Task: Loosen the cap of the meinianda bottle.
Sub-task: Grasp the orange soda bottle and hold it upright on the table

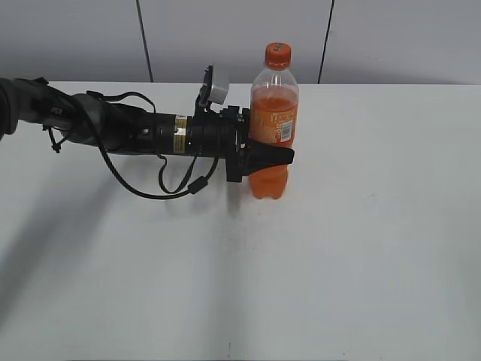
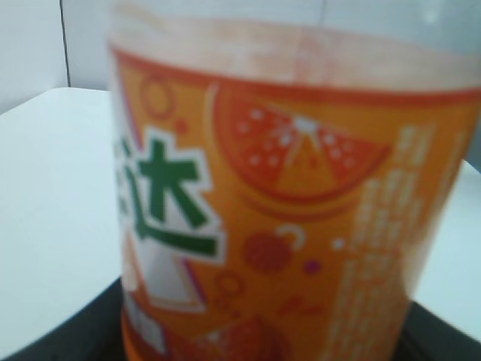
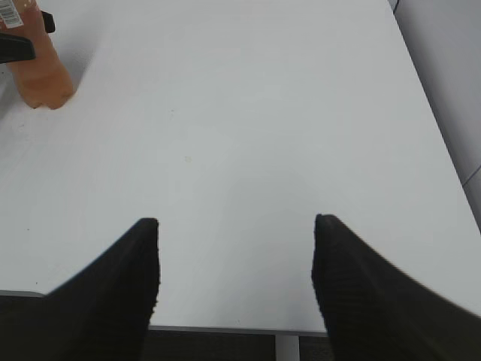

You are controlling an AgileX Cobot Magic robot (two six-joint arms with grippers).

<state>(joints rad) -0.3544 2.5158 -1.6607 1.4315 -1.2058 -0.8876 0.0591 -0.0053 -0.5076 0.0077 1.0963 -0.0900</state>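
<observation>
The meinianda bottle (image 1: 274, 113) stands upright on the white table, full of orange drink, with its orange cap (image 1: 277, 54) on top. My left gripper (image 1: 282, 153) reaches in level from the left and straddles the bottle's waist below the label, one black finger (image 1: 279, 156) lying across the front. In the left wrist view the label (image 2: 285, 210) fills the frame, and dark jaws press in at both lower corners. The cap is out of that view. My right gripper (image 3: 235, 229) hangs open and empty over the table's near edge, far from the bottle (image 3: 41, 71).
The white table (image 1: 361, 248) spreads out bare to the right of and in front of the bottle. A grey panelled wall (image 1: 391, 37) rises behind it. The left arm's black cable (image 1: 161, 184) loops down onto the tabletop.
</observation>
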